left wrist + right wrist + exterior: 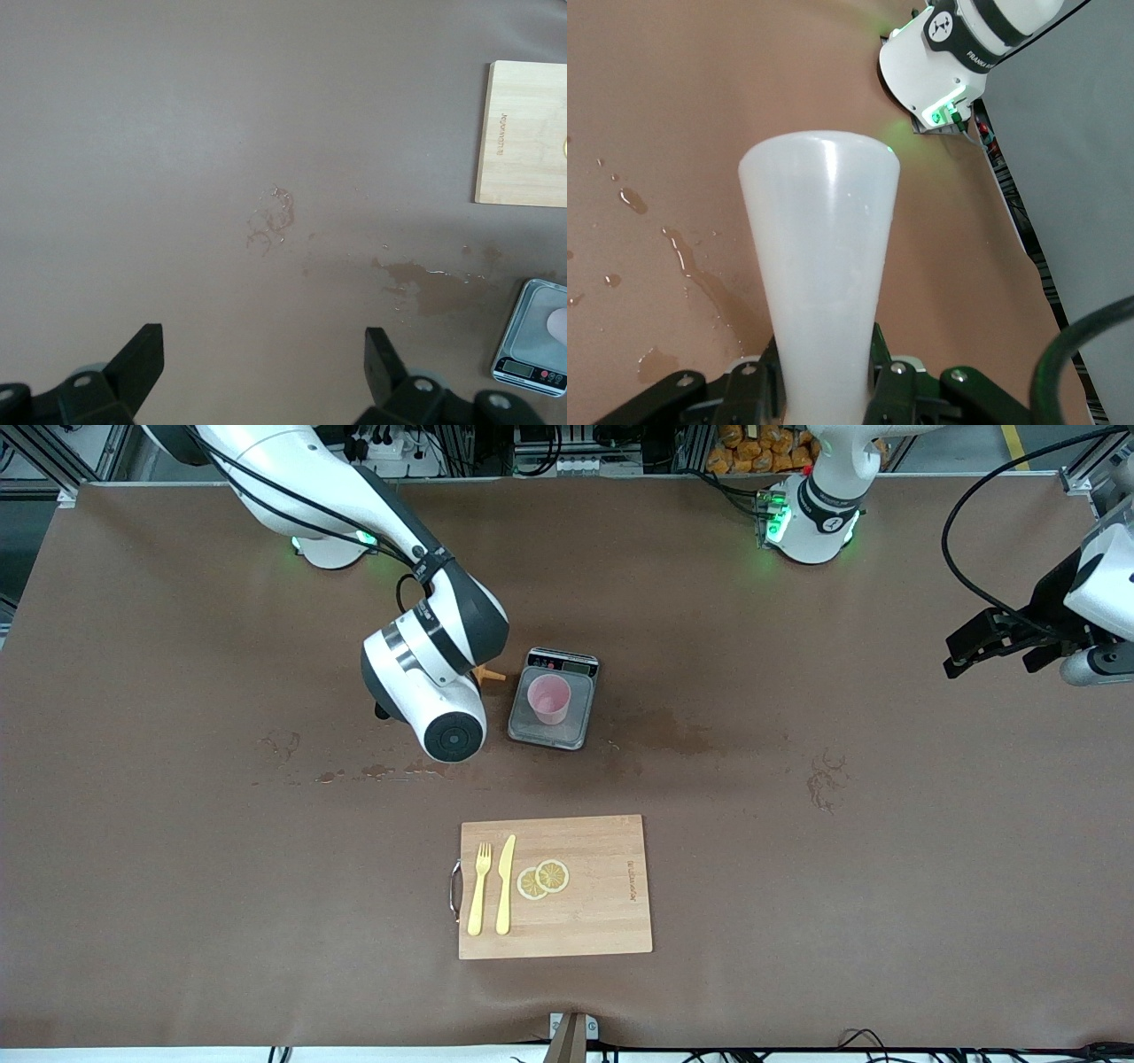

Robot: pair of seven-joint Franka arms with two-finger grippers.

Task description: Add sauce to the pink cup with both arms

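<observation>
The pink cup [549, 698] stands upright on the grey scale [576, 731] in the middle of the table. My right gripper [824, 376] is shut on the whitish sauce bottle [819, 257]. In the front view that gripper is hidden under its wrist. Only the orange nozzle [487, 676] shows, pointing at the scale from just beside it, on the right arm's side. My left gripper [974, 646] is open and empty, held over the left arm's end of the table. The left wrist view shows its fingers [142, 354] wide apart, with the scale [534, 341] and a sliver of the cup [558, 323] at the edge.
A wooden cutting board [602, 903] lies nearer to the front camera than the scale. On it are a yellow fork [479, 888], a yellow knife [505, 884] and two lemon slices [543, 879]. Wet stains [673, 731] mark the brown table beside the scale.
</observation>
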